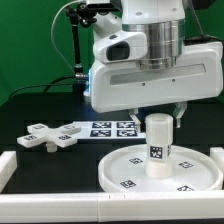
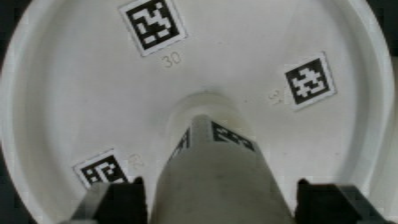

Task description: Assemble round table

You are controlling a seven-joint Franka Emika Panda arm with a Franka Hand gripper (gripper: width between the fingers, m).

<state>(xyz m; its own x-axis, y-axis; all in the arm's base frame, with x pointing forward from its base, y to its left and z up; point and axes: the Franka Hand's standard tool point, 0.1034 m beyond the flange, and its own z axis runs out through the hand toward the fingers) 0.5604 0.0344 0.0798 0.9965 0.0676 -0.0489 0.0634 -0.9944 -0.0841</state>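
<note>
The white round tabletop disc [image 1: 125, 170] lies flat on the black table at the front of the exterior view's right, its tags facing up. The short cylinder leg [image 1: 158, 148] stands upright in the disc's centre. My gripper [image 1: 157, 113] is directly above and is shut on the leg's upper end. In the wrist view the leg [image 2: 217, 165] runs down to the disc [image 2: 107, 80], and a dark finger [image 2: 137, 200] presses each side of it. The cross-shaped foot [image 1: 45, 138] lies loose at the exterior view's left.
The marker board [image 1: 105, 128] lies flat behind the disc, between it and the foot. A low white wall [image 1: 60, 208] borders the table's front, with a white corner block [image 1: 8, 163] at the exterior view's left. Black cables hang behind the arm.
</note>
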